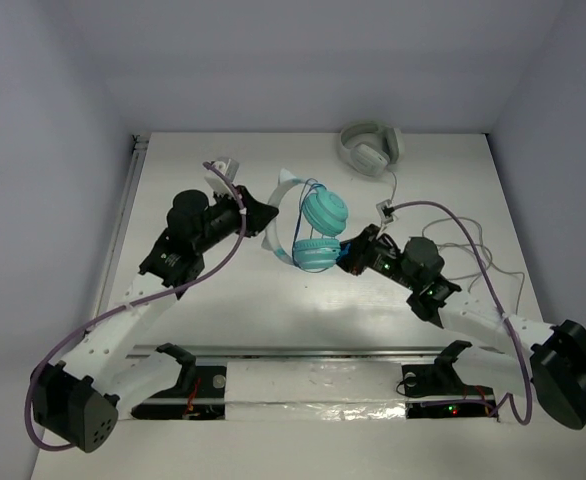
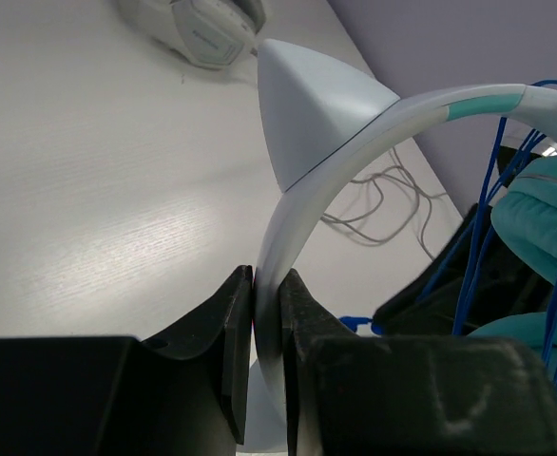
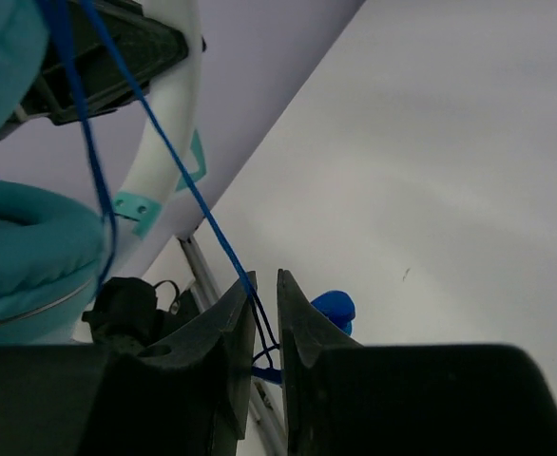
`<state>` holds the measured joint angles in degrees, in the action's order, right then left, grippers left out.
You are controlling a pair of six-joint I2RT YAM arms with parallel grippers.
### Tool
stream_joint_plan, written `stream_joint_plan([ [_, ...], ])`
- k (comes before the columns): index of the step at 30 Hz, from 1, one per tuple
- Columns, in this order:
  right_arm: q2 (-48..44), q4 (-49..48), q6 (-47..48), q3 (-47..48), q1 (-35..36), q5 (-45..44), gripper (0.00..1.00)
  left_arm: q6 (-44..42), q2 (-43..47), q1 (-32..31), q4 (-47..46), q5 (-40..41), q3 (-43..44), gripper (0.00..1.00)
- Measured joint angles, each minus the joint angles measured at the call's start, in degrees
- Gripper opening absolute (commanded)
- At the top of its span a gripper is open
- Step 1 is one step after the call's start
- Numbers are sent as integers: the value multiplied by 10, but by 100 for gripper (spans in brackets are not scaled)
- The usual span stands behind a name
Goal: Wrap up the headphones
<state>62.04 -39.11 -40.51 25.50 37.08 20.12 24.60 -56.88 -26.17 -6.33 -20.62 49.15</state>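
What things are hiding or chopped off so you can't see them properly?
Headphones: left wrist view, the headband's lower end is hidden between the left gripper's fingers.
Grey headphones: left wrist view, cut off by the top edge.
Blue plug: right wrist view, half behind a finger of the right gripper.
Blue cable: right wrist view, the dark gap hides whether the fingers pinch it.

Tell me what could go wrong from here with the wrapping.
The blue cable runs through the right end effector, whose jaws stand slightly apart; it may slip out and the loops loosen. The left end effector pinches only the thin headband, which might twist under cable tension.
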Motion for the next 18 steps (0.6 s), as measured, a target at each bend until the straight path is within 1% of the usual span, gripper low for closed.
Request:
stream_joint_plan([
  [2, -12, 1, -23, -19, 0, 3, 18, 15, -5, -9, -16, 26, -24, 0],
  [10, -2, 30, -74, -53, 0, -1, 19, 101, -67, -28, -87, 108, -124, 0],
  [14, 47, 50, -93, -55, -1, -16, 19, 135, -117, -43, -123, 133, -150, 0],
  [18, 122, 50, -114, -55, -4, -19, 21, 156, -176, -55, -146, 153, -159, 0],
])
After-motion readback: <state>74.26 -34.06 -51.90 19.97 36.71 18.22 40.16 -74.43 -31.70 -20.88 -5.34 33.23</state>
